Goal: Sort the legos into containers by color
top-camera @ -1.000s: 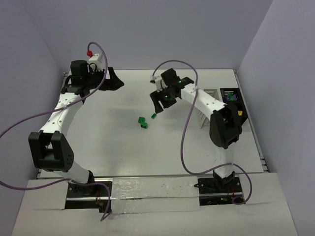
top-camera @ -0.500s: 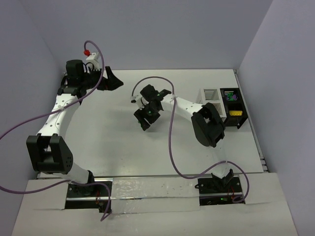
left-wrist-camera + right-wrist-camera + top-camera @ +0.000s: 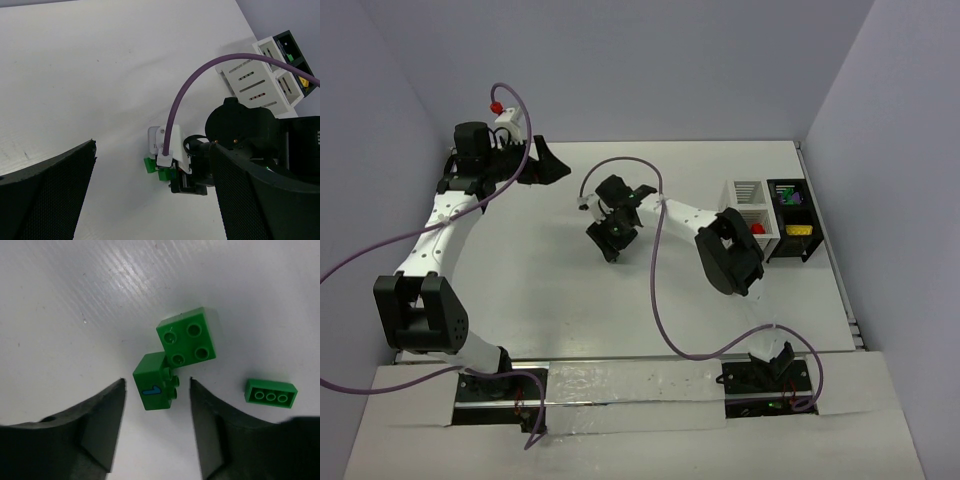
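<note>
Top external view: the white bench (image 3: pixel 520 270) carries everything. The left arm (image 3: pixel 440 230) reaches to about 11 o'clock, and its left tool (image 3: pixel 552 166) is spread wide with nothing in it. The right arm (image 3: pixel 690 215) stretches to the bench's middle, its right tool (image 3: pixel 610 240) pointed down.

At 3 o'clock a white slatted box (image 3: pixel 745 190) holds a red brick (image 3: pixel 758 228) in its nearer compartment. A black tray (image 3: pixel 805 250) touches the box at its 3 o'clock and holds a yellow brick (image 3: pixel 798 229).

Right wrist view shows the right tool's jaws partly open. They straddle a small green brick with a blue mark (image 3: pixel 154 388), with a gap on each side, gripping nothing. A square green brick (image 3: pixel 189 337) touches it at 1 o'clock. A slim green brick (image 3: pixel 270 392) lies apart at 3 o'clock.
</note>
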Controlling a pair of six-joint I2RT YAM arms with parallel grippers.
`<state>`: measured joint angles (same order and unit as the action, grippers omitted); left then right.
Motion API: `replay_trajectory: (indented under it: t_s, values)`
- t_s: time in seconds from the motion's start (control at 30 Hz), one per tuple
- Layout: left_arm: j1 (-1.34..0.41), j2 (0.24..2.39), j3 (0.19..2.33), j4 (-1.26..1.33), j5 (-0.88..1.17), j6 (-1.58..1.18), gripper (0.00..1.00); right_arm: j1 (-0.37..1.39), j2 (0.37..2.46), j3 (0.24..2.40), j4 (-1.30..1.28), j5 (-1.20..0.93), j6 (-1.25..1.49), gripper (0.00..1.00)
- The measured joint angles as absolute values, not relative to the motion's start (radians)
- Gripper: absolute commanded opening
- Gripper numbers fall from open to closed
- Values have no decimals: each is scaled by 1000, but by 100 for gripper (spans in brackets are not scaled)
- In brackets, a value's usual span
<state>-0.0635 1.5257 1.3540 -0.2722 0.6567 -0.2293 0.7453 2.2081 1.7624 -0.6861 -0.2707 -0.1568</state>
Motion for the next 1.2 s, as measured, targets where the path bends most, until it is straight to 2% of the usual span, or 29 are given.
replay_trajectory:
  t_s: [0.1,0.33,0.47,0.6,0.67,0.77,0.93,1.07,1.2]
  values:
    - [-64,1526,1354,-272,657,-230,99,748,2213,1764,-684,-263,-159,47]
    - [-64,1526,1354,-272,657,-232,99,756,2210,1761,-681,-251,-169,14]
    - [-64,1526,1354,-272,657,-232,99,759,2144,1696,-684,-254,-169,11]
    - [-64,1526,1354,-272,656,-232,99,742,1969,1614,-730,-269,-169,1]
    - [-64,1526,1354,-272,655,-230,99,709,1874,1613,-748,-291,-171,0]
    - [-66,1526,1354,-273,645,-223,99,563,1748,1644,-780,-318,-175,0]
    - [-98,1526,1354,-274,610,-203,99,162,1638,1703,-805,-284,-201,0]
    - [-129,1527,1354,-275,598,-196,99,-132,1658,1747,-851,-228,-237,0]
    - [-138,1539,1357,-276,596,-197,99,-260,1738,1830,-898,-177,-273,0]
